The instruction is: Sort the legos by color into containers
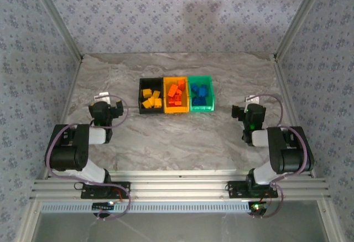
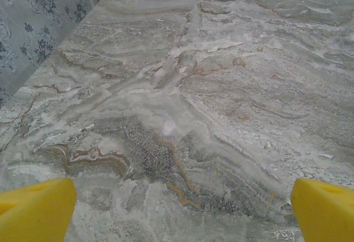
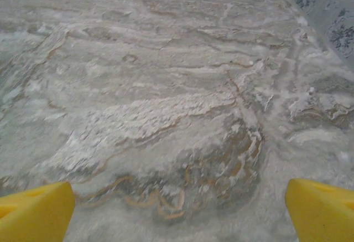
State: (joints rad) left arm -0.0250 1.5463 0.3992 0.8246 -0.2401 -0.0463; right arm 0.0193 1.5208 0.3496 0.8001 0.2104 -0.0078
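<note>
Three joined containers stand at the table's middle back. The black bin point(image 1: 141, 85) holds yellow legos point(image 1: 150, 99). In the yellow-orange bin point(image 1: 176, 109) lie red-orange legos point(image 1: 176, 93), and the green bin point(image 1: 202, 107) holds blue legos point(image 1: 199, 91). My left gripper point(image 1: 113, 111) rests low at the left, well away from the bins. In its wrist view the left gripper point(image 2: 182, 206) stands open, yellow fingertips point(image 2: 36, 209) wide apart over bare marble. My right gripper point(image 1: 243, 114) sits at the right. The right gripper point(image 3: 180, 209) is open too, its fingertips point(image 3: 321, 209) holding nothing.
The marble table point(image 1: 182, 137) lies between the arms and the bins. Patterned walls point(image 1: 33, 59) and slanted metal posts point(image 1: 61, 26) close in both sides. An aluminium rail point(image 1: 177, 189) carries the arm bases at the near edge.
</note>
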